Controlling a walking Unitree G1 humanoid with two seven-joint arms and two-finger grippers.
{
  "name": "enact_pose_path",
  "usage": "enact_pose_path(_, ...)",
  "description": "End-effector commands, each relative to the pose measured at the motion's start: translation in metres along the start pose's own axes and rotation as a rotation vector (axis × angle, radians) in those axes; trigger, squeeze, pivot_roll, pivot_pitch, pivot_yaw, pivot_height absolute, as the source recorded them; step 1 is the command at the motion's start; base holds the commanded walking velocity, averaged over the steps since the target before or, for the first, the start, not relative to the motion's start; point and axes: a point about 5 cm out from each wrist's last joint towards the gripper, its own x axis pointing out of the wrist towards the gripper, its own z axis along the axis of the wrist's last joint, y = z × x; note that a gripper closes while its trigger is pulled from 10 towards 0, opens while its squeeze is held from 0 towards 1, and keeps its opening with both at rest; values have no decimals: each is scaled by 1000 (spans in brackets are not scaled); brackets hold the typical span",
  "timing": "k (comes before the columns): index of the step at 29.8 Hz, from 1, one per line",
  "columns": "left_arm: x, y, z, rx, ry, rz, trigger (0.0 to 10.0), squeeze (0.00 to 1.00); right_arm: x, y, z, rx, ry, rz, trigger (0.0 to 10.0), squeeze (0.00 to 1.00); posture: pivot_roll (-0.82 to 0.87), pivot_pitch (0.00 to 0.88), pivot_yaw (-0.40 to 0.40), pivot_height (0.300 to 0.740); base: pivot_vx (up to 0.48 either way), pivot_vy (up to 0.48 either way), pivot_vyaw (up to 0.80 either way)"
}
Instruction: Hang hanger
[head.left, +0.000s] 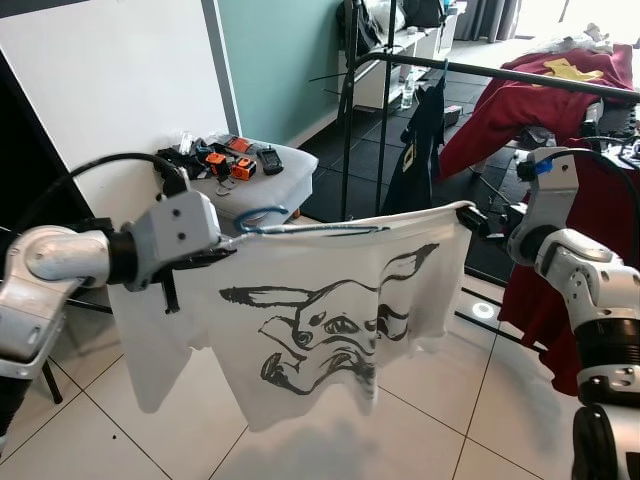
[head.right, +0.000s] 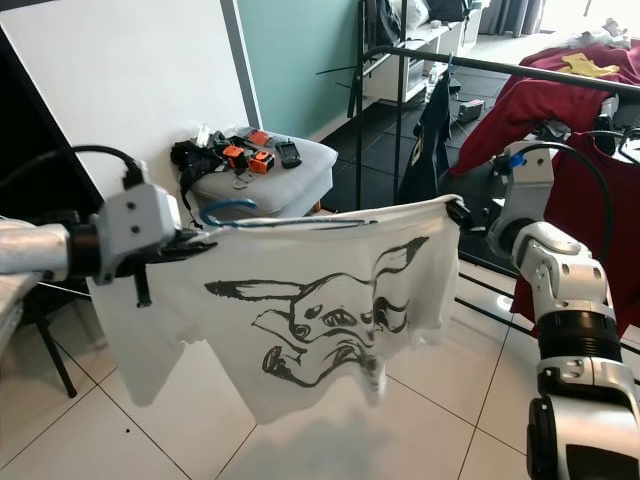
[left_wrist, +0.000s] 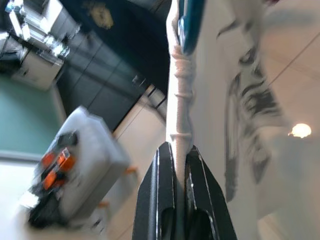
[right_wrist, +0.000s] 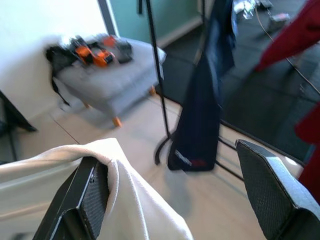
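Left end effector (head.left: 215, 252) clamped on white T-shirt (head.left: 320, 320) top edge, next to blue hanger (head.left: 300, 228) hook. Right end effector (right_wrist: 170, 200) spread wide, one finger (right_wrist: 87, 200) under shirt's far corner, holding it up. Shirt stretched flat between both arms, black cartoon-face print, no readable text. Black clothes rail (head.left: 500, 75) behind and above, dark garment (head.left: 420, 140) and red garment (head.left: 540, 110) on it. Grey ottoman (head.left: 270, 180) with orange gadgets near left. Tiled floor (head.left: 440, 430) below.

Both arms raised — left tool (left_wrist: 179, 165) pinched, right tool (right_wrist: 172, 195) spread.
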Motion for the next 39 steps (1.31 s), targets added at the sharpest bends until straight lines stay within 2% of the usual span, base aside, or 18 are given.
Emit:
enact_pose_path(1, 5, 5, -4, -12, 43, 58, 588, 0, 0, 5, 17, 17, -73, 27, 10000, 0, -89, 40, 57, 740, 0, 0, 0)
enact_pose_path(2, 5, 5, -4, -12, 43, 58, 588, 0, 0, 5, 17, 17, -73, 27, 10000, 0, -89, 40, 57, 740, 0, 0, 0)
enact_pose_path(4, 15, 4, -12, -25, 98, 112, 1569, 0, 0, 10, 26, 29, -119, 57, 10000, 0, -94, 41, 60, 740, 0, 0, 0)
enact_pose_path(11, 28, 6, -22, -59, 167, 251, 1882, 0, -1, 17, 36, 32, -176, 105, 10000, 0, -100, 41, 63, 740, 0, 0, 0)
enact_pose_path(12, 31, 10, -23, -99, 164, 322, 1686, 0, -1, 18, 37, 32, -181, 108, 10000, 0, -102, 40, 65, 740, 0, 0, 0)
enact_pose_path(13, 31, 10, -23, -99, 164, 322, 1686, 0, -1, 18, 37, 32, -181, 108, 10000, 0, -102, 40, 65, 740, 0, 0, 0)
enact_pose_path(16, 34, 19, -26, -237, 141, 518, 1373, 0, -2, 20, 38, 36, -193, 121, 10000, 0, -100, 39, 65, 740, 0, 0, 0)
enact_pose_path(24, 44, 17, -13, -363, 14, 587, 1373, 0, 1, 32, 32, 40, -176, 175, 10000, 0, -93, 35, 66, 740, 0, 0, 0)
enact_pose_path(25, 50, 14, -6, -412, -42, 580, 1490, 0, 1, 39, 28, 36, -166, 212, 10000, 0, -92, 34, 64, 740, 0, 0, 0)
enact_pose_path(27, 50, 14, -6, -412, -42, 580, 1490, 0, 1, 39, 28, 36, -166, 212, 10000, 0, -92, 34, 64, 740, 0, 0, 0)
enact_pose_path(28, 55, 10, 0, -448, -82, 567, 1647, 0, 1, 45, 25, 32, -157, 251, 10000, 0, -92, 35, 65, 740, 0, 0, 0)
enact_pose_path(29, 60, 2, 7, -436, -118, 501, 3647, 0, 0, 52, 25, 16, -162, 295, 10000, 0, -92, 34, 63, 740, 0, 0, 0)
enact_pose_path(34, 66, -11, 13, -414, -156, 390, 3647, 0, -4, 57, 28, -7, -189, 353, 10000, 0, -92, 33, 64, 740, 0, 0, 0)
enact_pose_path(35, 66, -19, 16, -381, -167, 301, 4784, 0, -9, 58, 34, -30, -225, 411, 10000, 0, -90, 34, 65, 740, 0, 0, 0)
enact_pose_path(36, 66, -19, 16, -381, -167, 301, 4784, 0, -9, 58, 34, -30, -225, 411, 10000, 0, -90, 34, 65, 740, 0, 0, 0)
enact_pose_path(37, 63, -25, 17, -348, -174, 209, 6549, 0, -19, 63, 41, -72, -262, 531, 10000, 0, -91, 35, 66, 740, 0, 0, 0)
enact_pose_path(38, 63, -25, 17, -348, -174, 209, 6549, 0, -19, 63, 41, -72, -262, 531, 10000, 0, -91, 35, 66, 740, 0, 0, 0)
enact_pose_path(39, 60, -30, 17, -327, -177, 138, 7529, 0, -34, 70, 46, -115, -289, 694, 10000, 0, -91, 36, 67, 740, 0, 0, 0)
